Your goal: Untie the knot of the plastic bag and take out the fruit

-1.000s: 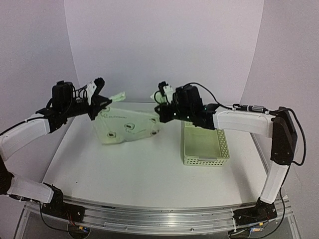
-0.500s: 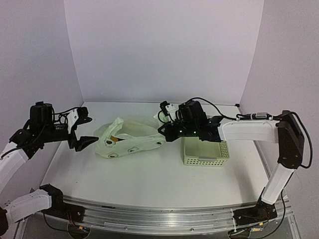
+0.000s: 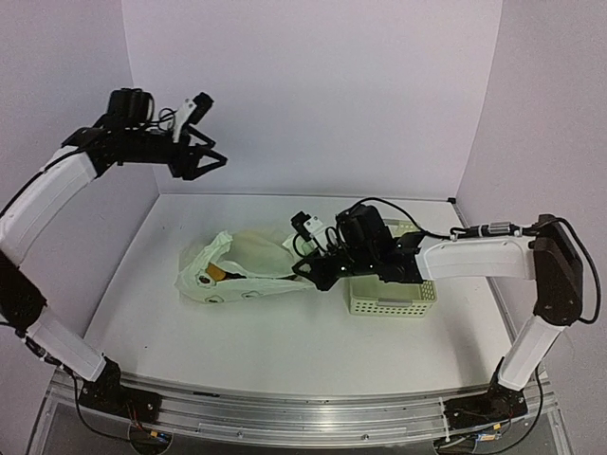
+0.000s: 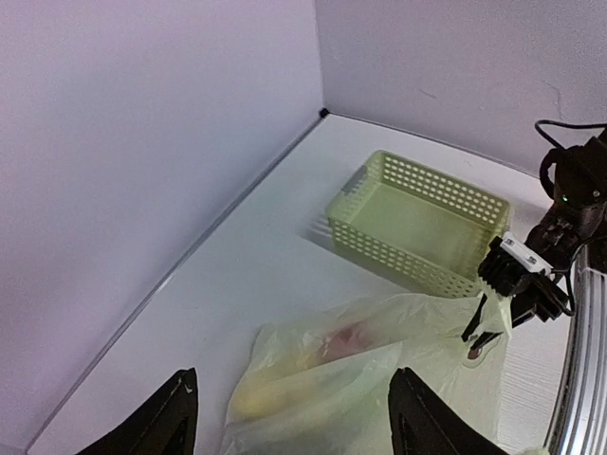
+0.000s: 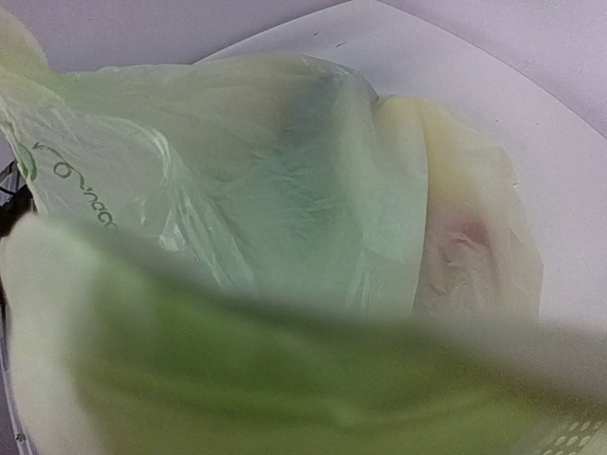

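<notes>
Left fingers [image 4: 432, 422] gape empty aloft; right fingers [image 3: 311, 269], at plastic bag [image 3: 248, 256] beside basket [image 3: 394, 303], unclear whether clamped.

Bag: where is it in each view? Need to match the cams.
Top external: bag lies centre-left on the table, left of the basket.
Left wrist: bottom centre, nearer the camera than the basket.
Right wrist: fills nearly the whole frame, partly blurred.
Shared landmark: the basket, clear in the first two; right wrist shows only a blurred perforated bit at bottom right.
</notes>
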### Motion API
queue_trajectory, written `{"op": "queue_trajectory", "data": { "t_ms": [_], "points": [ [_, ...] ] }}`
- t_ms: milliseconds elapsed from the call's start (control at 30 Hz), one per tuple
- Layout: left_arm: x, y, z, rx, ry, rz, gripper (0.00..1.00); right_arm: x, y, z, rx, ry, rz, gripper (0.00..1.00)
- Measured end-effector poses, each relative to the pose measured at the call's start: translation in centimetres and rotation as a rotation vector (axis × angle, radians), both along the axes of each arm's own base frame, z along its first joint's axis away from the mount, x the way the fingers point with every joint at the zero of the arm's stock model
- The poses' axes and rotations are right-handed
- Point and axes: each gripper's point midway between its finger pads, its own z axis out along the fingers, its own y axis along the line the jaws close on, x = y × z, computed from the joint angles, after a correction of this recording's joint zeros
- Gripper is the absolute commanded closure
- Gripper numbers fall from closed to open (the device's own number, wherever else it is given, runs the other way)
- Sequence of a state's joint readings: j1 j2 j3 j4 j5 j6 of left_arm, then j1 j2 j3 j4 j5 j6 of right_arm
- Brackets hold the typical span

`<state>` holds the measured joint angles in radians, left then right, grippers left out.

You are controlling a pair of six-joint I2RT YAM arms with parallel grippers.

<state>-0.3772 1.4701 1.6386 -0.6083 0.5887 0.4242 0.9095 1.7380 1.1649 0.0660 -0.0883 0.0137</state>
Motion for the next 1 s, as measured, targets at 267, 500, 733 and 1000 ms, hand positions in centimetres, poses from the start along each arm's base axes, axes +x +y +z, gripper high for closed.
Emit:
{"op": "queue_trajectory", "data": {
  "t_ms": [267,500,733,1000],
  "points": [
    [-7.2,-8.7,-14.5,0.312,0.312,-0.337,0.2,-0.4,-0.5,-0.2,0.012,-0.028,-0.023,0.86],
    [-12.1,-6.1,-21.6,0.552,0.413,-0.393,0.21,-0.3,0.0,0.5,0.035,-0.059,-0.039,0.86],
    [-9.8,-4.3,-24.8,0.679,0.326,-0.278,0.21,-0.5,0.2,0.8,0.045,-0.067,-0.033,0.86],
    [-5.9,-3.1,-26.9,0.771,0.148,-0.14,0.3,-0.6,0.3,1.1,0.056,-0.072,-0.029,0.85]
  ]
}}
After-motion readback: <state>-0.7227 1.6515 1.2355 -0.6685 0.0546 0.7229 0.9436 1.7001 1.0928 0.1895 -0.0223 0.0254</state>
